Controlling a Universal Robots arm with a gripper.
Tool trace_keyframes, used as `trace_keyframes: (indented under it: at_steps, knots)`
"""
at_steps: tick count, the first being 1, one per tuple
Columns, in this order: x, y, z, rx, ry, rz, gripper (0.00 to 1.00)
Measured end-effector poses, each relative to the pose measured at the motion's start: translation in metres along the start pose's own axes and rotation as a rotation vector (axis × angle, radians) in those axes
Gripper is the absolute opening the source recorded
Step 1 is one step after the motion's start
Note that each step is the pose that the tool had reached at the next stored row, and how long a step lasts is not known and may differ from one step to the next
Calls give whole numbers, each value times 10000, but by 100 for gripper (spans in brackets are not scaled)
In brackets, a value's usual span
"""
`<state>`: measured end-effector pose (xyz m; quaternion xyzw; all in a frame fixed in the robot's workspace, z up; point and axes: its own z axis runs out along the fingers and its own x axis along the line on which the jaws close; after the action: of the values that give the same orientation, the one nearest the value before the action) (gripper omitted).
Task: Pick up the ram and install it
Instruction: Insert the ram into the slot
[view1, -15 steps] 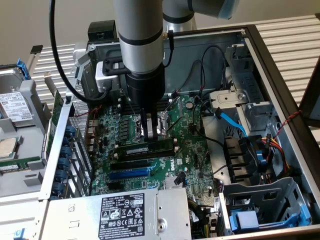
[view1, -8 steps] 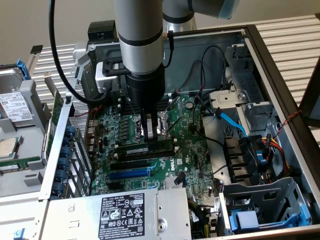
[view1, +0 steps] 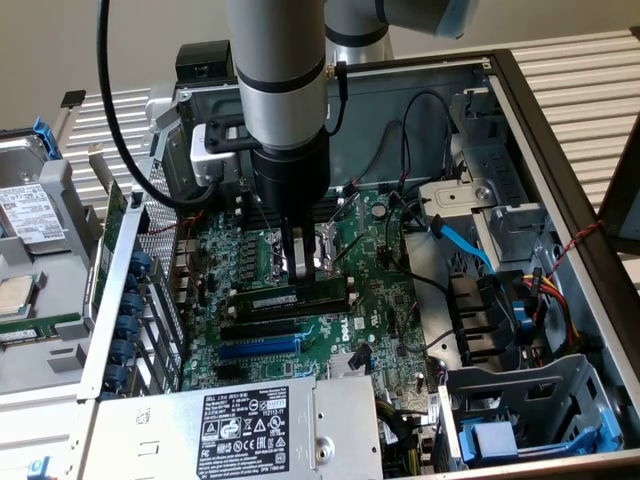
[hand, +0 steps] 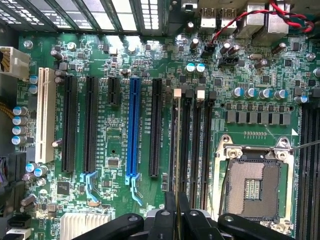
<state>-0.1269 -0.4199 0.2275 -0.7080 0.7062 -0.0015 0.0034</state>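
The ram (view1: 300, 297) stands on edge over the black memory slots (hand: 192, 145) of the motherboard (view1: 375, 300) — whether it is fully seated I cannot tell. The end effector (view1: 291, 272) is clamped on its upper edge, fingers pointing straight down. Just beside the slots sits the CPU socket (hand: 252, 187) (silver-framed); the blue expansion slot (hand: 133, 127) lies on the other side — all within the open computer case (view1: 400, 90).

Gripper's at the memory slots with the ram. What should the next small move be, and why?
Probably ease the gripper straight down without loosening it. It is shut on the ram, which stands on edge, lined up along the end memory slot. I cannot tell whether the ram is fully seated, so a short downward press looks right.
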Motion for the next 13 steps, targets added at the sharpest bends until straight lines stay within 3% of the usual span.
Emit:
trace_keyframes:
  at_steps: [8,13]
  knots:
    - [18,-1,2,39,-54,-1,13]
    - [26,0,0,47,-56,1,13]
